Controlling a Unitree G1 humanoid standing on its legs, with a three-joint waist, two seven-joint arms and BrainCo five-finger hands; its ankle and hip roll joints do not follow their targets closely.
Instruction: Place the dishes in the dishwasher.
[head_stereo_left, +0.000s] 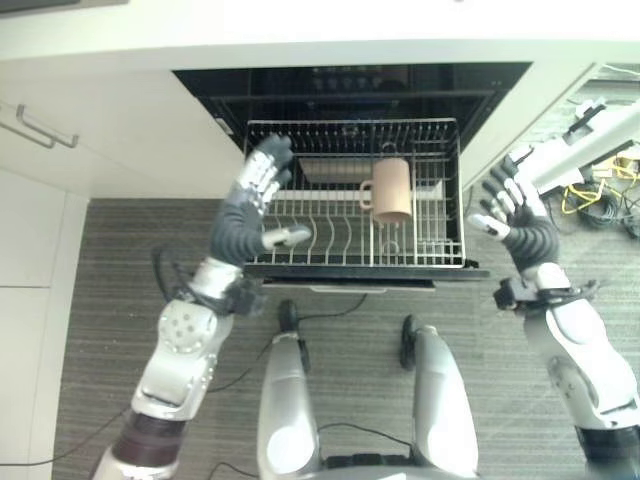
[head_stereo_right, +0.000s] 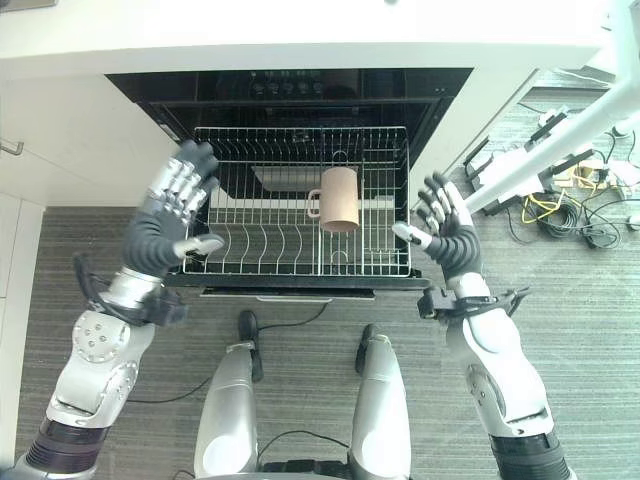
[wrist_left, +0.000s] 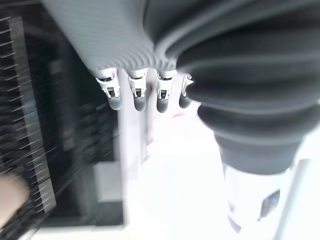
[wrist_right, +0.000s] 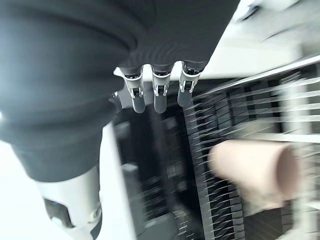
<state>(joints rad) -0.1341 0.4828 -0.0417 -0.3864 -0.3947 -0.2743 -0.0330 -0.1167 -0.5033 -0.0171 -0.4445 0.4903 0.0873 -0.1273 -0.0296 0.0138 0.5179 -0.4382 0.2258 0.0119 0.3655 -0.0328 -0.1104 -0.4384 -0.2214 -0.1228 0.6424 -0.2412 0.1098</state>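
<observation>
Flanking rack (head_stereo_left: 352, 262): left hand (head_stereo_left: 262, 180), right hand (head_stereo_left: 512, 205), fingers straight.

1. The dishwasher (head_stereo_left: 350, 85) interior behind the rack (head_stereo_left: 352, 195) is too dark to make out.
2. In the right wrist view the pink mug (wrist_right: 252, 172) and the rack wires are smeared by blur.
3. The left hand (head_stereo_left: 252, 205) covers the rack's left edge.
4. The tangle of cables (head_stereo_right: 560, 215) on the floor is too small to sort out.
</observation>
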